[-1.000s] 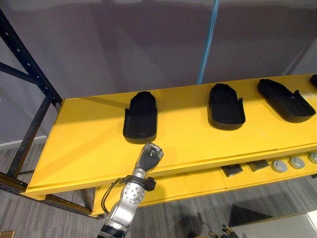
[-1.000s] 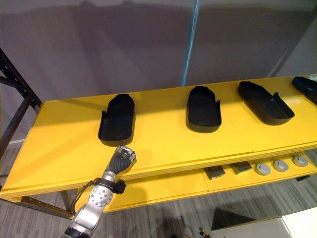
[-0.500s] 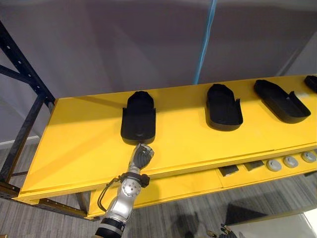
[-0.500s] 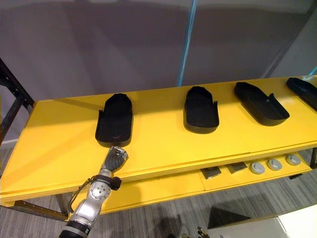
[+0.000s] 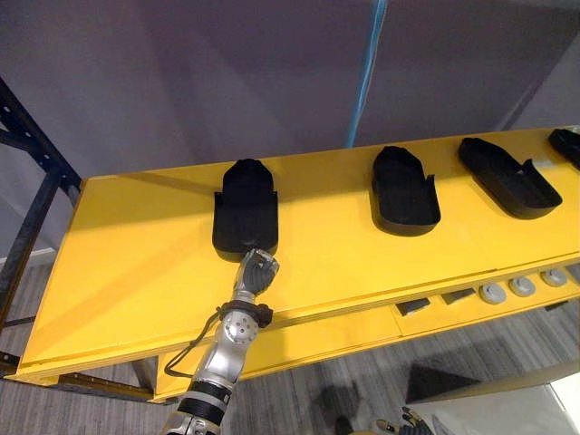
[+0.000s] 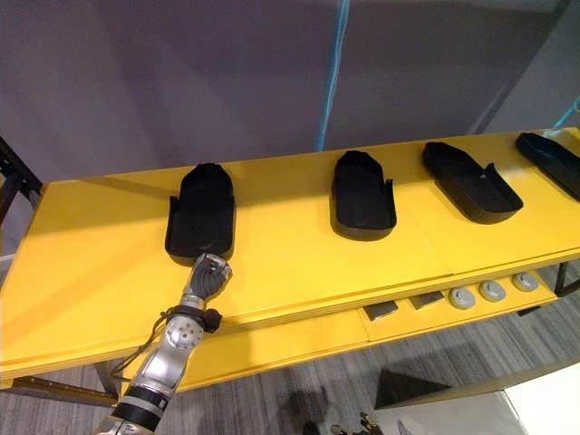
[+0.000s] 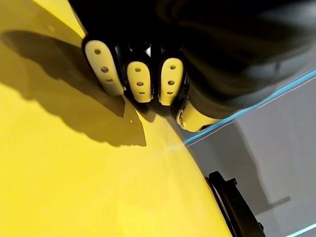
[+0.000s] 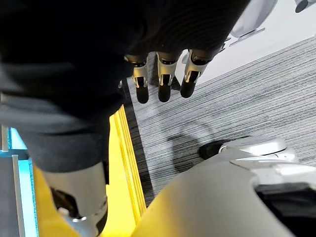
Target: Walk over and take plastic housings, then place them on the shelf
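Yellow shelf (image 5: 136, 272), near edge: right hand (image 8: 164, 81) hangs beside it over grey floor (image 8: 222, 108), fingers straight, holding nothing. Left hand (image 5: 256, 272) sits on the shelf, fingers curled into an empty fist, just before the leftmost housing (image 5: 245, 213); contact cannot be confirmed. Other housings (image 5: 405, 190) lie spaced along the row to the right.

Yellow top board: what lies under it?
Under the top board a lower yellow shelf carries three grey round parts and two dark flat pieces near its front edge. Anything lying farther back is covered by the board.
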{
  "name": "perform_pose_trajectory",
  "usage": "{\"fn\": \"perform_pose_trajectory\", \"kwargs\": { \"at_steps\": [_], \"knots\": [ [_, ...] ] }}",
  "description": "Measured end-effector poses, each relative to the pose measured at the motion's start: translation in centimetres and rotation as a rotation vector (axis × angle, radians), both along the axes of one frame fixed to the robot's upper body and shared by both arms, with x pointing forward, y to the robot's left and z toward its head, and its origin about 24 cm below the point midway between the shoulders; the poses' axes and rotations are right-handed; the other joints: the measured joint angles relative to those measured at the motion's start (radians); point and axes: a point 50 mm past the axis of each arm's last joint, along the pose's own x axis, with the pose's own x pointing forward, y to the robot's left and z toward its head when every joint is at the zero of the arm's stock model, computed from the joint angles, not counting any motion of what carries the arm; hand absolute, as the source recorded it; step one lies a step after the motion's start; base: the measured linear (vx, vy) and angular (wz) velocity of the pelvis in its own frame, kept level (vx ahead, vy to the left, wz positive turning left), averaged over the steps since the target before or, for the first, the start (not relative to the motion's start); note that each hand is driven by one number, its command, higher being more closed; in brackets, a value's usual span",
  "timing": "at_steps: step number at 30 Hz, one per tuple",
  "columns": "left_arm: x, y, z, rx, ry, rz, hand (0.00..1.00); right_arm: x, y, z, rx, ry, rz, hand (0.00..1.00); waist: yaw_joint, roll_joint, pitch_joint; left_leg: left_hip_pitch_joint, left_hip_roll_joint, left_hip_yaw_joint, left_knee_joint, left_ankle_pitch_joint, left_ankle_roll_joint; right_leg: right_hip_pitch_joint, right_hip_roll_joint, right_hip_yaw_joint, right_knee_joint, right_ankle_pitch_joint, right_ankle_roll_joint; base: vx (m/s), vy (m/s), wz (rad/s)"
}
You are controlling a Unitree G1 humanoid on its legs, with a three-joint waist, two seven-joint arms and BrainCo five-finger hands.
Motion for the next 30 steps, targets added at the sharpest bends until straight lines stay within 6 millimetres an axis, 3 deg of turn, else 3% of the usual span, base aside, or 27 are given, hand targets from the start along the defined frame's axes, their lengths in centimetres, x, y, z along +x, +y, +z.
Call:
{"fn": "perform_pose_trajectory", "kwargs": {
  "at_steps": [13, 17, 21, 24, 26, 30],
  "knots": [
    [0.1, 0.0, -0.2, -0.001, 0.008, 0.004, 1.0, 0.0, 0.0, 0.0, 0.001, -0.003, 0.0, 0.0, -0.004, -0.001, 0.001, 0.003, 0.0, 0.001, 0.0, 0.0, 0.0, 0.001, -0.001, 0.0, 0.0, 0.003, 0.0, -0.01, 0.0, 0.0],
    [-0.7, -0.1, 0.4, -0.065, -0.018, 0.003, 1.0, 0.1, 0.1, 0.0, 0.001, -0.003, 0.0, 0.0, -0.004, -0.004, 0.004, 0.003, 0.0, 0.0, 0.0, 0.0, 0.0, 0.003, -0.001, -0.002, -0.002, 0.003, 0.0, 0.0, -0.001, 0.01],
    [-1.9, 0.1, 2.5, -0.132, -0.11, -0.006, 1.0, 0.0, 0.0, 0.0, 0.001, -0.001, -0.001, 0.0, 0.0, -0.003, 0.005, 0.002, -0.002, -0.016, 0.004, 0.0, 0.0, 0.013, -0.005, -0.02, -0.003, 0.003, 0.0, 0.0, -0.003, 0.12],
    [-3.0, 0.8, 6.1, -0.187, -0.281, -0.007, 1.0, -0.2, -0.1, -0.1, -0.001, 0.009, -0.001, 0.0, 0.021, -0.002, 0.008, -0.004, -0.004, -0.038, 0.018, -0.001, 0.002, 0.027, -0.009, -0.03, 0.0, -0.003, 0.005, -0.02, -0.002, 0.2],
    [-3.9, 2.5, 8.8, -0.208, -0.423, 0.031, 1.0, -0.6, -0.2, -0.2, -0.006, 0.027, 0.002, 0.0, 0.039, 0.001, 0.011, -0.004, -0.004, -0.058, 0.039, -0.01, 0.005, 0.043, -0.011, -0.041, 0.011, -0.015, 0.008, -0.04, -0.003, 0.22],
    [-5.8, 6.0, 10.8, -0.221, -0.56, 0.157, 1.0, -0.9, -0.5, -0.3, -0.01, 0.042, 0.011, 0.0, 0.058, 0.009, 0.012, -0.007, -0.005, -0.085, 0.055, -0.017, 0.008, 0.048, -0.013, -0.061, 0.054, -0.053, 0.013, -0.06, -0.019, 0.2]
  ]
}}
